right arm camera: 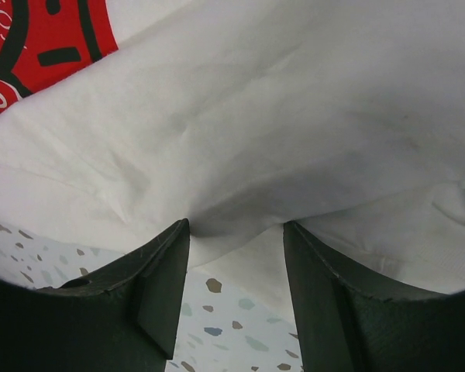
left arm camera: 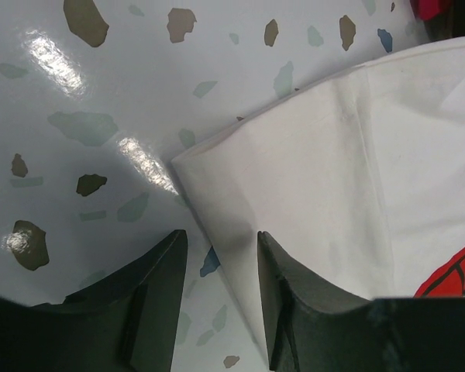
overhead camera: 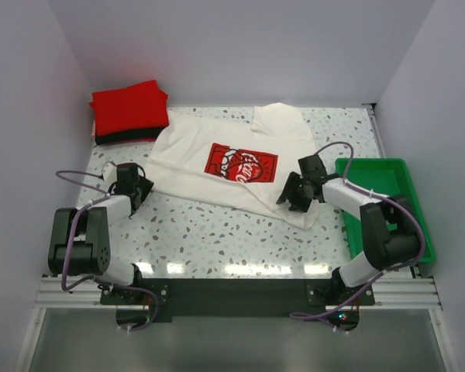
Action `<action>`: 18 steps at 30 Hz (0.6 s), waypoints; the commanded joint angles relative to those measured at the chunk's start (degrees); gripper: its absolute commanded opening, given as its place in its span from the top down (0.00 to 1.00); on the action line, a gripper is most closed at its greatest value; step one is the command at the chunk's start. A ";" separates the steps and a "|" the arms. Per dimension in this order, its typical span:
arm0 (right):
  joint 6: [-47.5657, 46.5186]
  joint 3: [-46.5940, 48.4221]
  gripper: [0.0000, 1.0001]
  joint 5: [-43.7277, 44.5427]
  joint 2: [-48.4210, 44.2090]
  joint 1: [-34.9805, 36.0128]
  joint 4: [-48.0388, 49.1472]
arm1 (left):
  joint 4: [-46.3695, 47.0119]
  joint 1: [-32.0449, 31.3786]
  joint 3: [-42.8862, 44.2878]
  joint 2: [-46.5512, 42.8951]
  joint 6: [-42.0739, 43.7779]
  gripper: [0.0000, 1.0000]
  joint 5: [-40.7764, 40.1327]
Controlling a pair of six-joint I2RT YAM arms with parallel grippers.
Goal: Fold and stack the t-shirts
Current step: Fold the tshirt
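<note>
- Left gripper (left arm camera: 221, 239) sits low over the table (overhead camera: 217, 232), jaws apart, straddling a corner of the cream-white t-shirt (overhead camera: 190, 167).
- At the far left corner, the folded red t-shirt (overhead camera: 130, 108) lies on the folded black t-shirt (overhead camera: 124, 139).
- The cream-white t-shirt is spread mid-table with its red print (overhead camera: 242, 163) facing up.
- Right gripper (right arm camera: 236, 226), jaws apart, straddles a fold at that shirt's near edge.
- The green tray (overhead camera: 387, 172) stands at the table's right edge, and the right arm (overhead camera: 387, 232) hangs over its near end.
</note>
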 commanded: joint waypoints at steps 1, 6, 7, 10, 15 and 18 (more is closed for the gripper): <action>0.66 1.22 0.45 -0.22 1.52 0.21 2.54 | -0.63 -0.42 0.38 2.13 -0.01 0.55 -1.75; 0.30 2.81 0.55 0.48 2.22 0.12 1.84 | -0.89 -0.42 0.55 2.75 -0.10 0.72 -2.10; 0.13 3.51 0.60 0.57 2.31 0.21 1.58 | -1.06 -0.42 0.64 2.75 -0.10 0.75 -2.27; 0.13 4.56 0.68 0.57 2.92 0.21 1.32 | -1.24 -0.42 0.64 2.40 -0.10 0.87 -2.62; -0.31 7.02 0.84 0.48 3.62 0.12 -0.18 | -1.85 -0.42 0.29 1.60 0.16 1.00 -3.15; -1.10 8.78 0.84 1.00 3.54 0.12 -1.76 | -2.38 -0.42 -0.50 0.29 0.08 1.00 -4.20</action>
